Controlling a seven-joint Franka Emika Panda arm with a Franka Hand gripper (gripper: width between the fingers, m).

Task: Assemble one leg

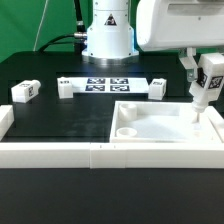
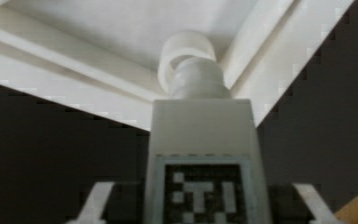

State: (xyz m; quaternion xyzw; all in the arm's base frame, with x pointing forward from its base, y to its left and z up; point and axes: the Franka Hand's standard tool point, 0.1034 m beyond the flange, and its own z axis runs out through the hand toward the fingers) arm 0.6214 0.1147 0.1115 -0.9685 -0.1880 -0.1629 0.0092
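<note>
Exterior view: end effector [image 1: 205,68] clamps one leg [image 1: 202,95] (three loose legs [image 1: 25,90] [image 1: 65,88] [image 1: 157,85] elsewhere) over one panel [image 1: 150,135].

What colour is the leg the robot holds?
The leg is white with a black-and-white tag; clearest in the wrist view.

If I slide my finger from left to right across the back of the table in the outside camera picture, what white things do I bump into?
first loose leg → second loose leg → marker board → third loose leg → held leg, gripped by the gripper
</note>
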